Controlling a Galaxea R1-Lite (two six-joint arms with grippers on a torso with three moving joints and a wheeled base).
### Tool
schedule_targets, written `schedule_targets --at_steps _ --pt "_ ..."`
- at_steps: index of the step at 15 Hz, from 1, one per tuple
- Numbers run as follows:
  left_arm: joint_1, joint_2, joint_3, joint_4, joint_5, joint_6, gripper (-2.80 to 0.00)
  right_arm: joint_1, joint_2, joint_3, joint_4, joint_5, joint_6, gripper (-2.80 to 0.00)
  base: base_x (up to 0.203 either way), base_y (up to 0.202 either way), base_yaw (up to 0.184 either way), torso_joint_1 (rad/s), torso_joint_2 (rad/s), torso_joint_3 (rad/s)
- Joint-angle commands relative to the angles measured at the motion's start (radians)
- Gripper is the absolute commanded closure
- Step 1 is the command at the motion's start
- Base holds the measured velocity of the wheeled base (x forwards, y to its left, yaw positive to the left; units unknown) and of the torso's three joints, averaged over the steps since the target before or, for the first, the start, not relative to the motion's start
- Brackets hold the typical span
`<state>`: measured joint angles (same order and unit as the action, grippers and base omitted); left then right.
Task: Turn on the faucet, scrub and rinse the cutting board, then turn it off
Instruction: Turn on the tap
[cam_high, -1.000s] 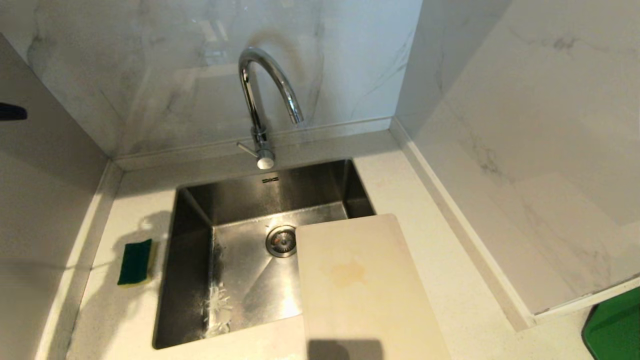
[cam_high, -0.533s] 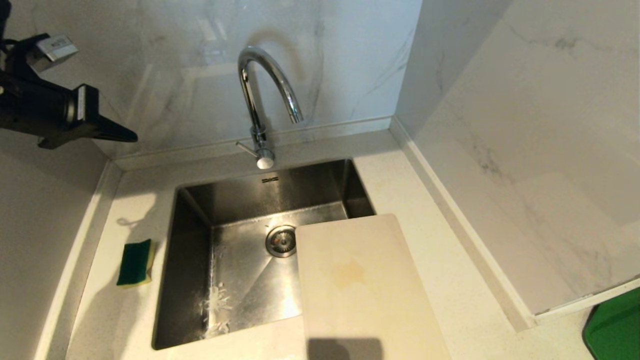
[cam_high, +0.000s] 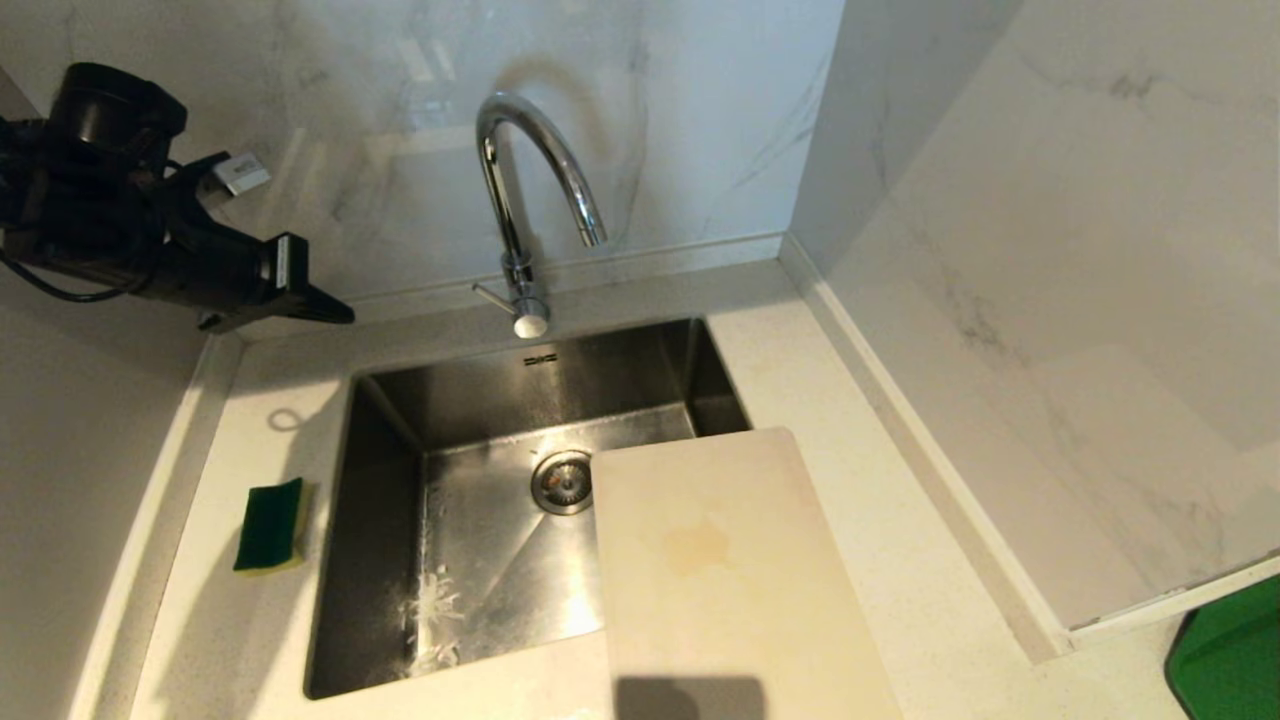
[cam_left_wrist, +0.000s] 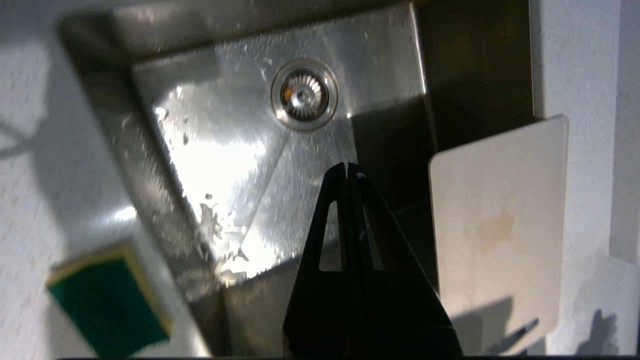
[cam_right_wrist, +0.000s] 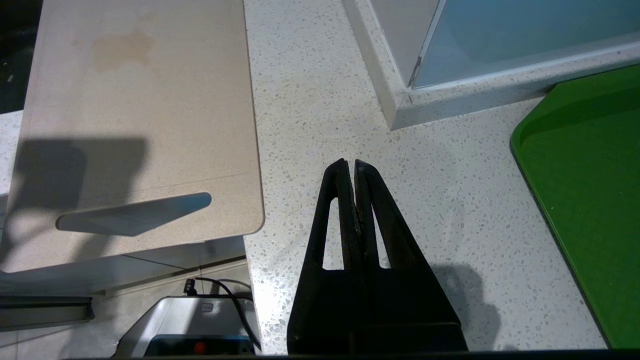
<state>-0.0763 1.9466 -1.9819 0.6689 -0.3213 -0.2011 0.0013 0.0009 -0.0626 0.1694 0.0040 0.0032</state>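
While hovering left of the faucet (cam_high: 530, 200), left tool (cam_high: 345, 315) pressed closed, empty.

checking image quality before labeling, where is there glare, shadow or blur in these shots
Head view: glare on the sink floor, a dark shadow on the cutting board near edge. Left wrist view: bright glare on the sink floor, blurred sponge. Right wrist view: sharp, shadows across the board.

We see pale marble walls (cam_high: 700, 130) meeting in a corner at upper right, above a white speckled bench (cam_high: 830, 400) under bright glare.
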Motion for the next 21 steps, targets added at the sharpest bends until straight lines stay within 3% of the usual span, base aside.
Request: schedule_targets --at_steps 1,18,21 --pt "-0.015 0.050 0.001 -0.083 -0.002 -0.003 0.00 0.000 0.001 0.000 0.001 0.002 0.000 0.00 0.000 0.000 0.000 0.000 0.00 0.000" --pt "-0.069 0.191 -0.001 -0.561 0.007 0.001 0.00 0.000 0.001 0.000 0.001 0.001 0.000 0.00 0.000 0.000 0.000 0.000 0.00 0.000" --pt "-0.074 0.195 0.000 -0.573 0.018 0.000 0.00 0.000 0.001 0.000 0.001 0.001 0.000 0.00 0.000 0.000 0.000 0.000 0.00 0.000"
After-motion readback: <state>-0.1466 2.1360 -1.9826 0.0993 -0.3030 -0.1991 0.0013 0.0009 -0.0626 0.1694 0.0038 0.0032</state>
